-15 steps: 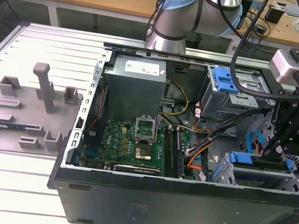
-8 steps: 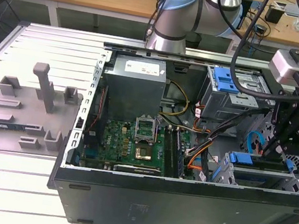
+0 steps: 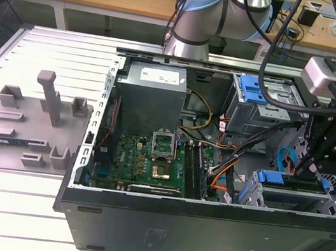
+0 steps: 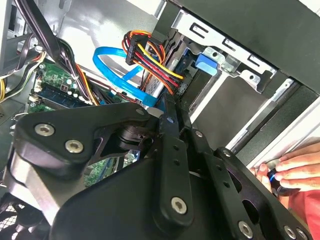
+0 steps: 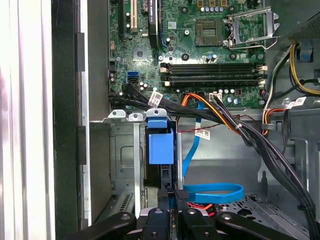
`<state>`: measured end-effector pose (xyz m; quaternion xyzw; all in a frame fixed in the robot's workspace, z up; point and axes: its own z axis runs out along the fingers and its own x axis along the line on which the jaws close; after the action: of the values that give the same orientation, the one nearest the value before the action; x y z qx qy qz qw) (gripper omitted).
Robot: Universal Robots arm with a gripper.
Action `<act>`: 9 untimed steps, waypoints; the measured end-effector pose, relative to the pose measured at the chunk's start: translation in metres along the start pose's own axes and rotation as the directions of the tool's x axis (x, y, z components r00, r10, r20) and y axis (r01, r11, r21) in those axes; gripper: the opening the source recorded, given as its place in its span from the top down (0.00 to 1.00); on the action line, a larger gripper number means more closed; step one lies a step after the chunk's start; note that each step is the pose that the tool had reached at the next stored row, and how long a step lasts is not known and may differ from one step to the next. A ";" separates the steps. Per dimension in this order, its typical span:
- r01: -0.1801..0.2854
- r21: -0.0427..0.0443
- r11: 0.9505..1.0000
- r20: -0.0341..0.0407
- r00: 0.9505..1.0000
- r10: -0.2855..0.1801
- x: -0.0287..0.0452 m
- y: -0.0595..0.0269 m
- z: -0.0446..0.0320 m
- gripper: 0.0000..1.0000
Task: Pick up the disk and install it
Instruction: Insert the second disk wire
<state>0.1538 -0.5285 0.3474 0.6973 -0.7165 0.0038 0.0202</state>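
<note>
Disk (image 5: 160,148), blue plastic carrier, slotted upright in metal bay (image 5: 122,155).

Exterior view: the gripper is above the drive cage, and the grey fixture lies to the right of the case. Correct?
No. The exterior view shows the grey fixture to its left of the case; the gripper is above the drive cage.

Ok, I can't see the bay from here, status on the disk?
Gripper down at the drive cage. Disk edge-on in its slot. Person's hands out beyond the case.
</note>
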 end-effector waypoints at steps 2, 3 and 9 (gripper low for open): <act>0.000 0.000 1.000 0.000 1.000 0.000 0.0000 0.0000 0.0005 0.84; 0.000 0.000 1.000 0.000 1.000 0.000 0.0000 0.0000 0.0010 0.84; 0.003 0.000 1.000 0.000 1.000 -0.003 -0.0001 -0.0001 0.0041 0.84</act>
<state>0.1537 -0.5285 0.3433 0.6983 -0.7155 0.0038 0.0202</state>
